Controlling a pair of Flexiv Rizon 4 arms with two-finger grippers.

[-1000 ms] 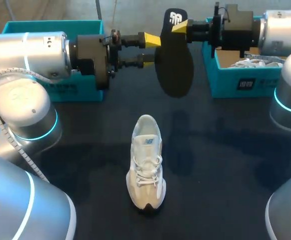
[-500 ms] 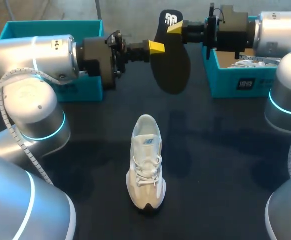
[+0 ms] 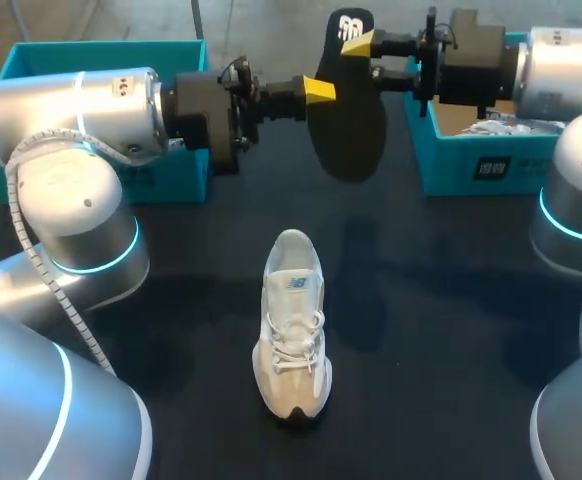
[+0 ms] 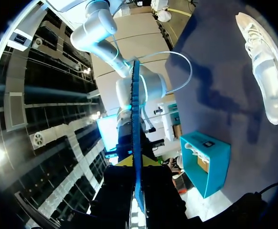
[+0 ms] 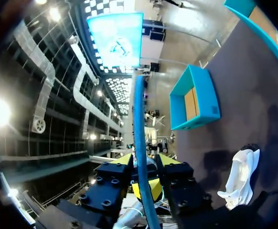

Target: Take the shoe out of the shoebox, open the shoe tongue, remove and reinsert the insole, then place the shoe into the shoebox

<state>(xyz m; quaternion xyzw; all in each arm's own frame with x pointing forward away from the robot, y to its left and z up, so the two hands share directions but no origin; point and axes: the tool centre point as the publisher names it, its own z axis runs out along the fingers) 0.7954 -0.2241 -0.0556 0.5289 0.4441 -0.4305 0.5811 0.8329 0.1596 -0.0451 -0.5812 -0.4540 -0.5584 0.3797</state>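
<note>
The left hand is clenched on the black foam insole. From overhead only one yellow-tipped finger shows, pressed on the insole's 9 o'clock edge; the other is hidden behind it. In the left wrist view the left hand has a finger tight on each side of the insole, which appears there only as a thin blue-green edge.

The right hand also grips the insole, pinching its printed heel end at 12 o'clock. In the right wrist view the right hand has the same thin edge running up between its fingers. A further patch of yellow shows low between them, and I cannot tell what it belongs to. The insole hangs well above the dark table, its broad face towards the head camera.

At 6 o'clock from the insole, well apart, the white lace-up sneaker stands upright on the table with its toe towards 6 o'clock.

At 10 o'clock of the sneaker is a teal cardboard shoebox, largely hidden behind the left arm. At 2 o'clock is a second teal shoebox, its rim partly covered by the right arm. Something white lies inside it, too cut off to identify.
</note>
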